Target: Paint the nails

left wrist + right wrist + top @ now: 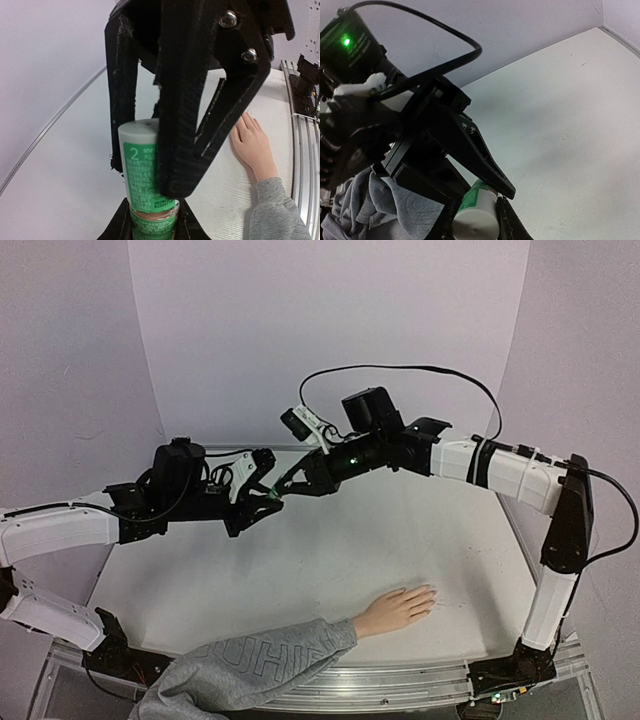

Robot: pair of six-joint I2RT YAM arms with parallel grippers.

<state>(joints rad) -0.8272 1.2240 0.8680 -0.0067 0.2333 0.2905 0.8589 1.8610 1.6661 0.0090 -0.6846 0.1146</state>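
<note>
Green-labelled: pinched bottle (142, 175) aloft, body in left gripper (268, 499), white cap (136, 132) in right gripper (476, 222). Risked slip or spill from a crooked twist. Found nails (428, 592) down on the table (330, 550), well apart.

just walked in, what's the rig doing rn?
Both arms meet in mid-air above the white table, on one small green-labelled bottle with a white cap. The left gripper is shut on the bottle's lower body. The right gripper is shut on the cap, which is still on. The flesh-coloured mannequin hand in a grey sweatshirt sleeve lies flat near the front edge, apart from both arms. No brush is out, so the nails are not yet painted.
</note>
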